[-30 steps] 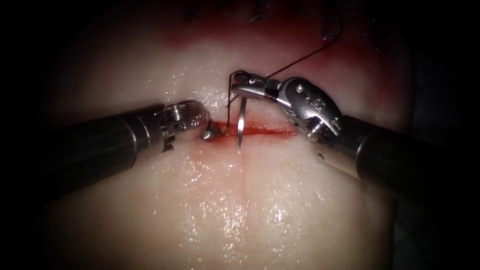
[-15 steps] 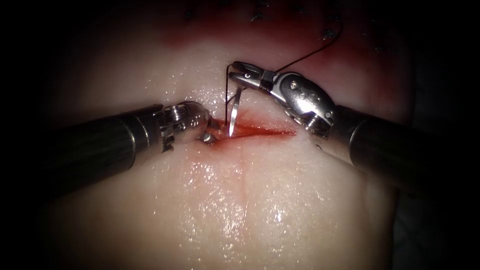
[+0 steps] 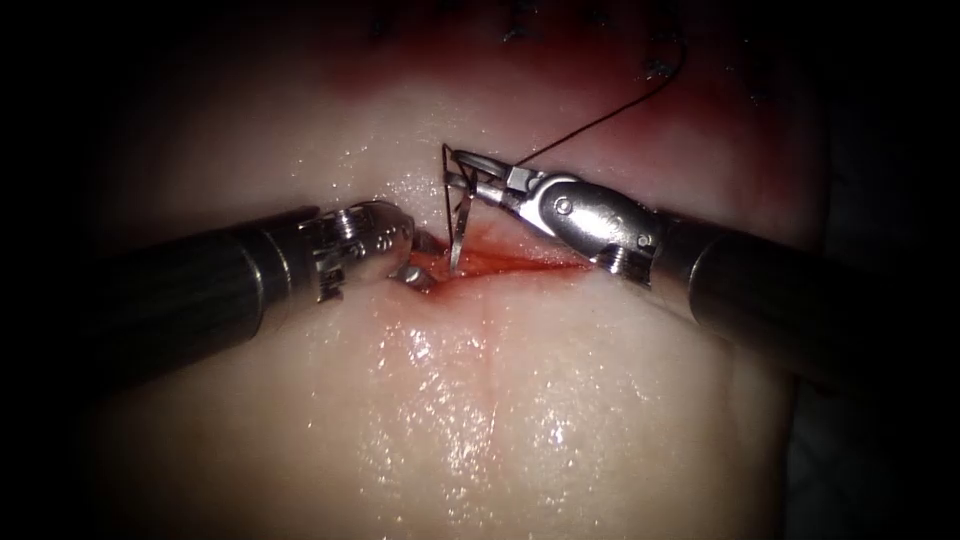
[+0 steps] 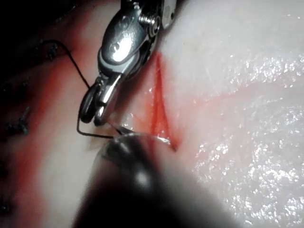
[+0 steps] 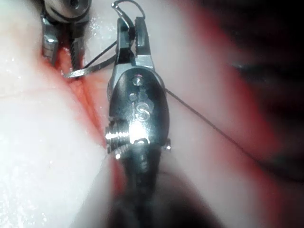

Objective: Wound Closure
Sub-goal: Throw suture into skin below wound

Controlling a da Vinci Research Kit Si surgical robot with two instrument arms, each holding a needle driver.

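1. The right tool (image 3: pixel 465 180) came in from the right above the cut (image 3: pixel 550 265), with its jaws clamped on the needle (image 3: pixel 462 225) close to the thread end of its curve.
2. From that grip the needle hung steeply down, its point at the left part of the cut, in the red fluid (image 3: pixel 500 262). Whether the point had entered the tissue (image 3: pixel 500 420) could not be told.
3. In the right wrist view the same tool (image 5: pixel 128 28) gripped the needle (image 5: pixel 90 70), which ran sideways from its jaws, its point just beside the left tool (image 5: pixel 61 52).
4. The left tool (image 3: pixel 418 265) lay at the left end of the cut, tip down on the tissue edge. In the right wrist view its jaws stood parted, with red tissue between them, and they held neither needle nor thread.
5. The thread (image 3: pixel 600 118) ran from the right tool's jaws up and to the right, toward the dark stitches (image 3: pixel 655 68) at the far edge of the tissue. A short dark bend of it also stood just left of the jaw tips.
6. In the left wrist view the right tool (image 4: pixel 95 111) stood beside the cut (image 4: pixel 159 109), with the thread (image 4: pixel 76 66) curving away from its jaws.
7. A second before, the needle's point had hung lower, below the middle of the cut. Since then the right tool had rolled and the point had shifted left and up to the cut's left part
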